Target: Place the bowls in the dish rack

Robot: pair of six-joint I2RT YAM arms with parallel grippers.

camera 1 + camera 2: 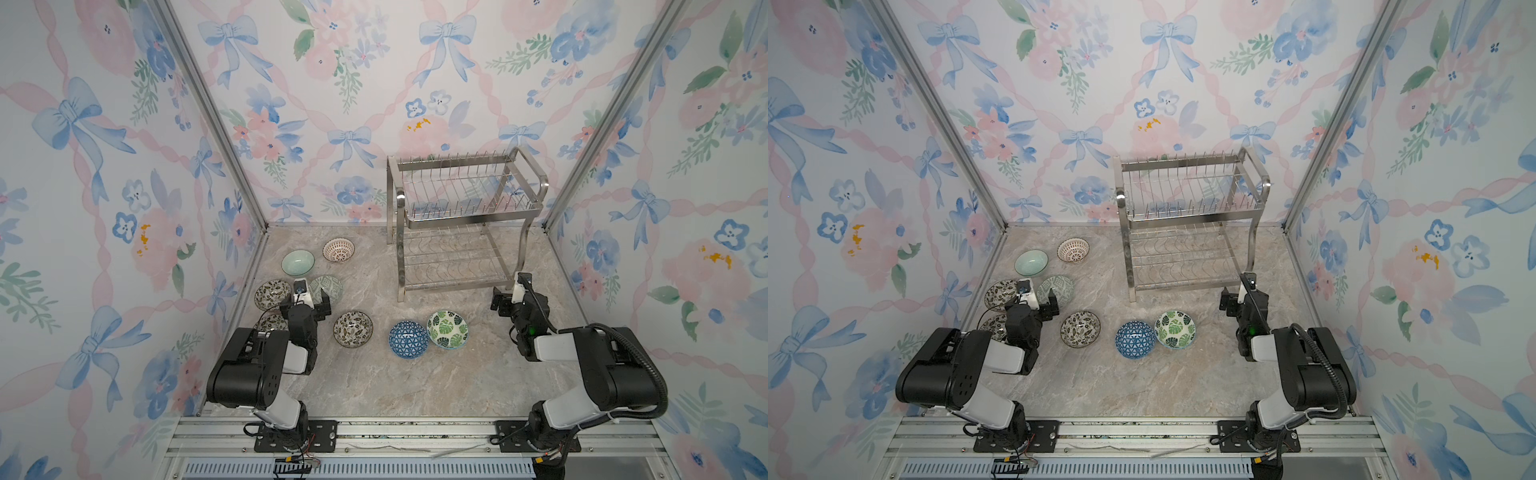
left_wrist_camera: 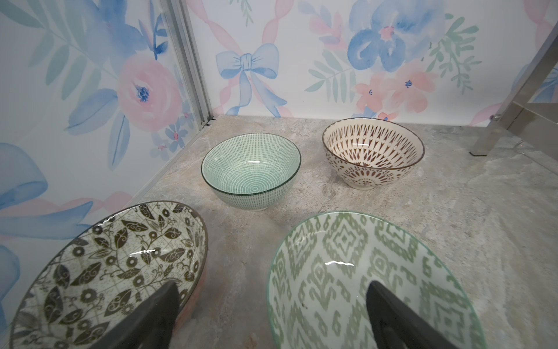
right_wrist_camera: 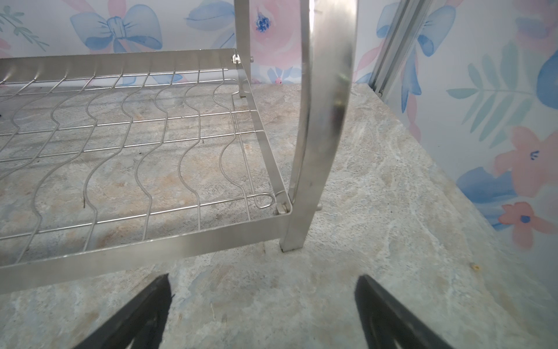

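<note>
left arm showing black joint housings and white-grey links | right arm carrying a black ribbed hose, green light glowing | black base plates sitting bolted on the aluminium rail, red wires trailing just beside the rail | left gripper showing black tapered fingers

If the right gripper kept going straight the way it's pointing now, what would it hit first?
Probably the shiny stainless-steel wire dish rack: the right gripper aims at its near curved leg, just above the foot. Depth is unclear; tilted down, it might touch the marble-look table first.
</note>
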